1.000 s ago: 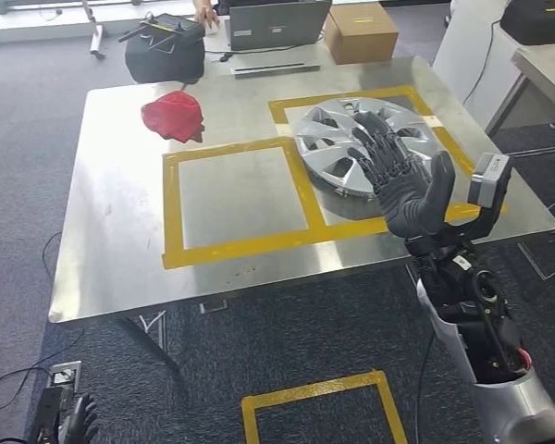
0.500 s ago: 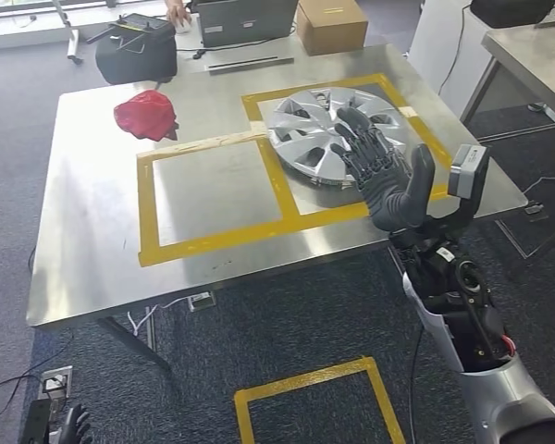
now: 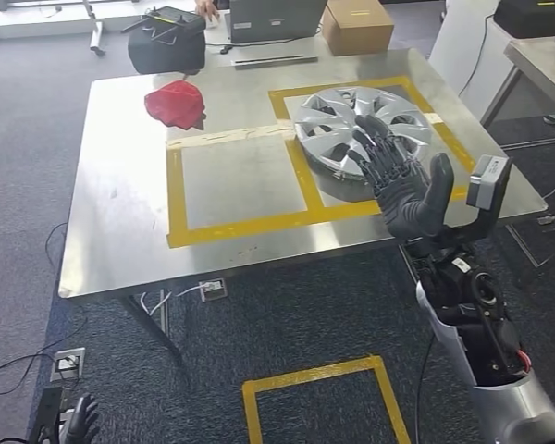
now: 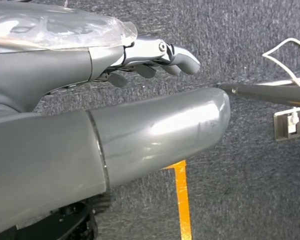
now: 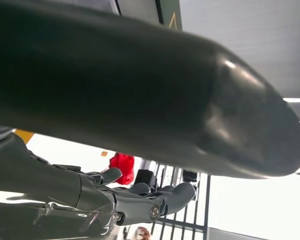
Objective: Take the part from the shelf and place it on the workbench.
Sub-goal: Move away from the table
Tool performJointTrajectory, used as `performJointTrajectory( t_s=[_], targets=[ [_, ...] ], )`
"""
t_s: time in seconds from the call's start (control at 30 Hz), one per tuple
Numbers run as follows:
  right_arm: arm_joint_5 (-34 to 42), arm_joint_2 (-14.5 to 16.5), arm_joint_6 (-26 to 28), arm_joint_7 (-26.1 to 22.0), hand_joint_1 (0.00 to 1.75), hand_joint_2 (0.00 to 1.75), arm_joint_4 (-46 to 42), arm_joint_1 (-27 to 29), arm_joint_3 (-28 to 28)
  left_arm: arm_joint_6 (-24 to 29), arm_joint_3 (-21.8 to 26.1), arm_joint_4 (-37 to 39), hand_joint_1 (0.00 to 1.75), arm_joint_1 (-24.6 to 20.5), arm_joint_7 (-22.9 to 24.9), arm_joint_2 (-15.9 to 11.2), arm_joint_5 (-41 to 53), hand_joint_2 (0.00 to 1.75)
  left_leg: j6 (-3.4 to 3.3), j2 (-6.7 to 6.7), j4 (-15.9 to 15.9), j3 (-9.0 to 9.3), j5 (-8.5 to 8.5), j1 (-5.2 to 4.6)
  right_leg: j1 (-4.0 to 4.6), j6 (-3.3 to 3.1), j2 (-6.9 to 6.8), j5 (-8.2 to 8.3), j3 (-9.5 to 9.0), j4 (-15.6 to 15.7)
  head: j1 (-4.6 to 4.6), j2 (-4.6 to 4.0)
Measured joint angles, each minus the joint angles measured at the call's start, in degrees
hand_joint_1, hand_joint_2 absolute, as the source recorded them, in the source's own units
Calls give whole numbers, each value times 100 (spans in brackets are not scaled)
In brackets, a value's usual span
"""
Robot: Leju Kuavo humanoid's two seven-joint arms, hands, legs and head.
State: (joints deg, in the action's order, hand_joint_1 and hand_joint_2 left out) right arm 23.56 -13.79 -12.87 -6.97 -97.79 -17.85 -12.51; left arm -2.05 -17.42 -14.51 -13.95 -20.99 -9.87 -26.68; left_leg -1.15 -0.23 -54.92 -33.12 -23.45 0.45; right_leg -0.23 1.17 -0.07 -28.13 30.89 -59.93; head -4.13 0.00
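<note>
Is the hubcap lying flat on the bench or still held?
Lying flat: the hubcap rests on the workbench inside the yellow tape; the right hand is empty.

The hubcap [image 3: 362, 129] lies on the workbench [image 3: 114, 231] (right side), cloth [image 3: 176, 102] far left.

A steel workbench [image 3: 107, 240] marked with yellow tape carries a silver hubcap [image 3: 334, 125] and a red cloth [image 3: 175, 102].

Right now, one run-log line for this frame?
part: hubcap flat on workbench, in right yellow-taped box | right hand: open, raised at near edge | left hand: hanging low, empty
</note>
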Motion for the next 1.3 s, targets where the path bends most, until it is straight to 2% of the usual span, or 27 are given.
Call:
performJointTrajectory(
  t_s=[0.03,0.07,0.17,0.2,0.23,0.27,0.33,0.37,0.4,0.43,0.5,0.53,0.57,0.67,0.7,0.73,0.77,0.83,0.87,0.9,0.93,1.03,1.07,1.13,1.2,1.23,1.3],
  targets=[
    [0,0,0,-2,0,0,-2,-4,1,-1,0,0,0,-2,0,1,0,0,22,-2,-3,-14,18,-4,20,-33,4,99,-181,348,-4,0],
    [0,0,1,-3,0,0,-3,-4,3,-2,0,0,0,-1,0,3,0,0,49,-1,-7,-32,38,-4,42,-58,7,138,-268,543,-8,0],
    [0,0,2,-6,0,0,-4,1,7,-3,0,0,0,6,1,5,1,0,154,0,-5,-74,87,2,49,-100,2,213,-249,649,-5,0],
    [0,0,3,-5,0,0,-4,0,5,-3,0,0,0,6,1,4,2,0,187,-1,-69,-113,18,4,33,-124,-6,262,-234,681,12,0],
    [0,0,3,-7,0,0,-4,-2,3,-3,0,0,0,3,0,-2,2,0,218,-2,-250,-196,-136,4,15,-151,-16,314,-208,713,44,0],
    [0,0,3,-7,0,0,-4,0,2,-3,0,0,0,2,-1,-7,2,0,244,-2,-554,-326,-361,13,6,-170,-26,360,-171,732,81,0],
    [-1,0,4,-9,0,0,-3,14,1,-3,-1,0,0,9,-2,-13,2,0,293,-1,-1346,-634,-813,16,7,-195,-30,431,-59,729,158,0],
    [-5,0,4,-9,0,0,-3,25,-1,-4,-1,0,0,15,-2,-13,3,0,306,-1,-1601,-712,-917,17,7,-194,-30,463,-4,721,187,0],
    [-12,0,4,-11,0,0,-3,36,-1,-4,-2,0,0,19,-2,-13,3,0,311,0,-1645,-683,-911,20,8,-190,-30,493,48,710,214,0],
    [-17,0,4,-15,0,0,-3,48,0,-5,-2,0,0,20,-2,-14,4,0,308,1,-1437,-526,-799,22,7,-181,-29,516,91,694,236,0],
    [-31,0,2,-32,0,0,-5,73,2,-8,-2,0,0,12,-9,-21,4,0,273,1,-595,-4,-494,21,15,-152,-27,545,159,646,270,0],
    [-41,0,-2,-42,0,0,-8,83,7,-12,-2,0,0,6,-15,-25,4,0,236,-2,-242,196,-387,13,25,-132,-26,556,188,618,274,0],
    [-59,0,-8,-51,0,0,-11,94,13,-16,-2,0,0,4,-21,-27,4,0,198,-5,-34,305,-334,4,33,-106,-25,571,213,597,272,0],
    [-107,0,-22,-60,0,0,-18,124,31,-24,-2,0,0,13,-28,-25,6,0,80,-3,35,297,-260,-7,31,-9,-18,620,253,585,249,0],
    [-110,0,-23,-59,0,0,-19,130,36,-27,-2,0,0,11,-28,-24,6,0,37,5,50,284,-225,0,26,25,-12,563,278,530,243,0],
    [-109,0,-23,-59,0,0,-19,133,40,-30,-2,0,0,8,-28,-22,6,0,-8,14,67,264,-188,12,21,56,-6,431,336,382,227,0],
    [-109,0,-23,-59,0,0,-19,136,43,-32,-2,0,0,4,-28,-20,7,0,-40,24,78,237,-154,22,10,84,-2,212,438,95,199,0],
    [-109,0,-22,-58,0,0,-18,158,44,-33,-4,0,0,6,-28,-15,9,0,-63,31,75,166,-99,18,-11,134,0,-281,697,-717,138,0],
    [-109,0,-22,-57,0,0,-17,172,44,-33,-7,0,0,10,-28,-13,10,0,-60,32,71,128,-72,16,-22,153,-1,-430,774,-1030,115,0],
    [-109,0,-22,-56,0,0,-17,185,43,-33,-9,0,0,14,-28,-12,10,0,-54,32,65,94,-48,15,-31,161,-2,-459,749,-1128,97,0],
    [-109,0,-22,-53,0,0,-17,191,44,-33,-12,0,0,18,-28,-12,10,0,-43,31,58,65,-28,16,-36,160,-3,-377,609,-984,77,0],
    [-109,0,-26,-43,0,0,-31,190,44,-33,-17,0,0,22,-31,-12,9,0,11,28,39,20,22,10,-28,107,7,56,-138,239,10,0],
    [-109,0,-29,-39,0,0,-38,190,42,-33,-17,0,0,21,-34,-13,8,0,41,27,36,2,44,4,-14,81,13,124,-274,507,0,0],
    [-109,0,-37,-34,0,0,-49,190,39,-33,-18,1,0,25,-43,-14,6,0,114,27,40,-34,100,-2,17,26,22,162,-300,626,8,0],
    [-109,0,-40,-31,0,0,-50,182,36,-33,-19,2,0,30,-49,-18,1,0,182,27,15,-69,85,3,-2,-49,7,231,-263,652,32,0],
    [-109,0,-40,-29,0,0,-51,174,33,-32,-20,2,0,30,-52,-21,-3,0,209,25,-113,-131,-31,5,-15,-93,-5,274,-240,674,55,0],
    [-109,0,-40,-26,0,0,-54,160,30,-25,-20,2,0,32,-62,-28,-13,0,252,22,-752,-403,-477,12,-23,-156,-28,360,-155,694,128,0]
  ],
)
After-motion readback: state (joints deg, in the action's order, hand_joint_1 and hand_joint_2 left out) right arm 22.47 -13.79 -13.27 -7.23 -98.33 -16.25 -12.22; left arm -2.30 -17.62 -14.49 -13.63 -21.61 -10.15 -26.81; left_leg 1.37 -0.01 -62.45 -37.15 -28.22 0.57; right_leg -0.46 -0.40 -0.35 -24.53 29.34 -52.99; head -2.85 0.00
